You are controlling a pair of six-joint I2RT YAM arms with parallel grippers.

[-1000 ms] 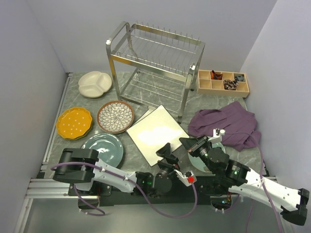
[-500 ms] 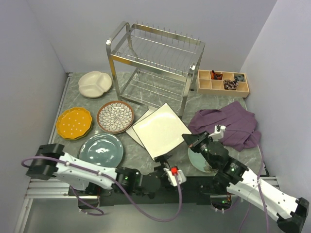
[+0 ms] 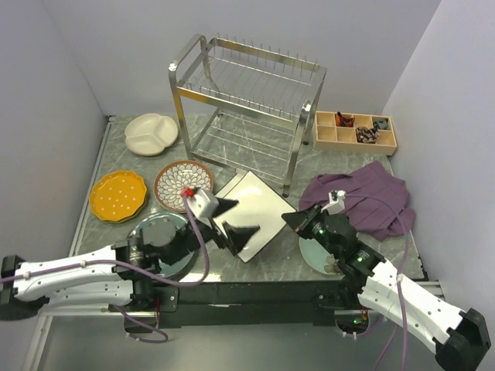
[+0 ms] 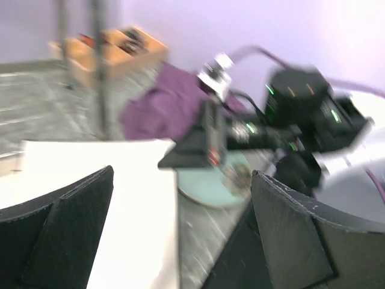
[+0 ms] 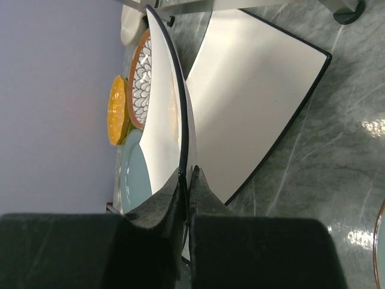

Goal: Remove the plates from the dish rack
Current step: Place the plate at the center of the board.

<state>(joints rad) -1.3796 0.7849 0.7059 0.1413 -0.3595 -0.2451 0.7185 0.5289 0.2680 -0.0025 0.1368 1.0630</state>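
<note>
1. Right wrist view: my right gripper (image 5: pixel 187 177) is clenched on the dark rim of a white square plate (image 5: pixel 168 120), which is tilted on edge over a second square plate (image 5: pixel 252 90) lying flat.
2. My left gripper (image 3: pixel 247 215) hangs over the tilted plate, its fingers spread and gripping nothing.
3. A grey-blue plate (image 3: pixel 155 232) lies to the near left.
4. The dish rack (image 3: pixel 247 85) stands at the far side.
</note>
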